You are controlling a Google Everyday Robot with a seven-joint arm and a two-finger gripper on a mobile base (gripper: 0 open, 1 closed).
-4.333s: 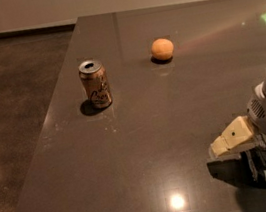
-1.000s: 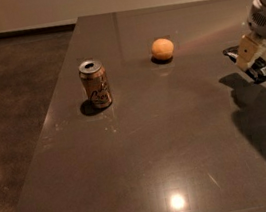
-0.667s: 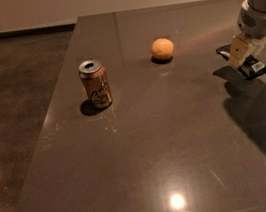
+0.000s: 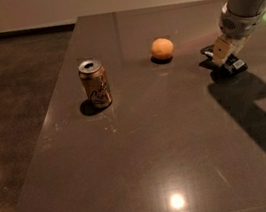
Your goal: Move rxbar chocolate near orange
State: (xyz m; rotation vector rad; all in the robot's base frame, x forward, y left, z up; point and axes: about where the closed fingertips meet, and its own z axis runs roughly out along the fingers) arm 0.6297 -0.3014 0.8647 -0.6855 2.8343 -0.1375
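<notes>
**Chocolate bar being held low beside the orange**

The arm point(image 4: 241, 1) is being cut off by the upper right corner, so only its pale lower part and wrist are being shown. The right side of the desk point(image 4: 168, 137) is also being cropped by the frame. The gripper point(image 4: 222, 56) is being kept low over the far right part of the desk, to the right of the orange point(image 4: 162, 49). The fingers point(image 4: 220, 49) are being seen closed on the chocolate bar point(image 4: 233, 67), and the middle of the bar is being covered by them. Whether the bar is touching the desk or being held just above it cannot be told, since its dark foil is merging with the shadow beneath it.

The bar is being shown as a flat, oblong black wrapper, lying roughly level. One end is pointing back and left toward the orange, and the other forward and right. A small white patch is being shown at the nearer, right end, while the print is too small to be read. The bar is being kept near the orange but apart from it, with a strip of bare desk lying between them.

The orange is being seen as round and matte. A tan can point(image 4: 94, 83) with an opened top is standing upright well to the left of it, its label not being readable. A long dark shadow point(image 4: 247, 104) is being cast from the gripper toward the near right, and a bright spot of light point(image 4: 177, 201) is being reflected near the front edge.
</notes>
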